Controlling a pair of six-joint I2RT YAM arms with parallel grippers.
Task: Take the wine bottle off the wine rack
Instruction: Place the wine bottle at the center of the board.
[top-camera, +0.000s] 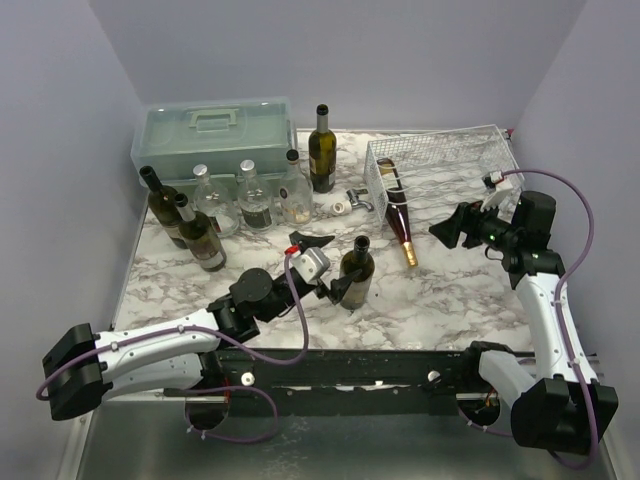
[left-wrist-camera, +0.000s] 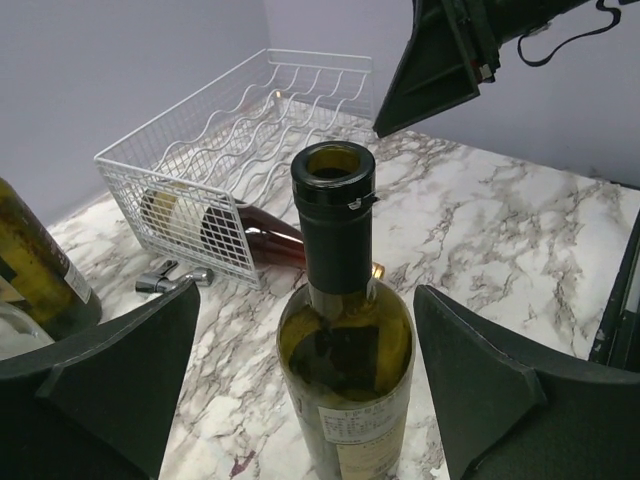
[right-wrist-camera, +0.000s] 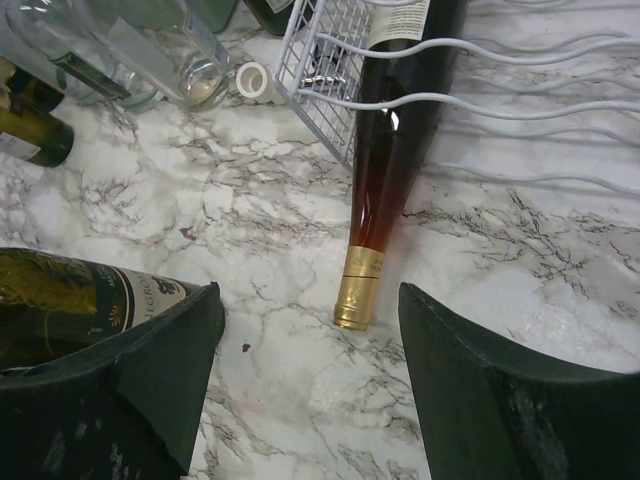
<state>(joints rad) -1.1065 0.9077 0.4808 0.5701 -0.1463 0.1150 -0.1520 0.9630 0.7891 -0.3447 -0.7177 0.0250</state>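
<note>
Right wrist view, looking down past the right gripper (right-wrist-camera: 305, 310): jaws parted, nothing between them, hanging above the marble table (right-wrist-camera: 500, 260) just beside the wine bottle (right-wrist-camera: 385, 170). Risk from here: pinching the slim gold-capped neck and dragging sideways, snagging the shoulder on the wire of the wine rack (right-wrist-camera: 320, 50) and hauling the whole rack along. Could also roll away if gripped off-centre on smooth glass. Over on the left, left gripper (top-camera: 325, 267) spread wide either side of an upright green bottle (top-camera: 356, 270), not clamped on it; easily toppled by a stray nudge. Dark reddish glass, white label, lying flat, body in the rack's end cradle, neck poking out onto the table.
</note>
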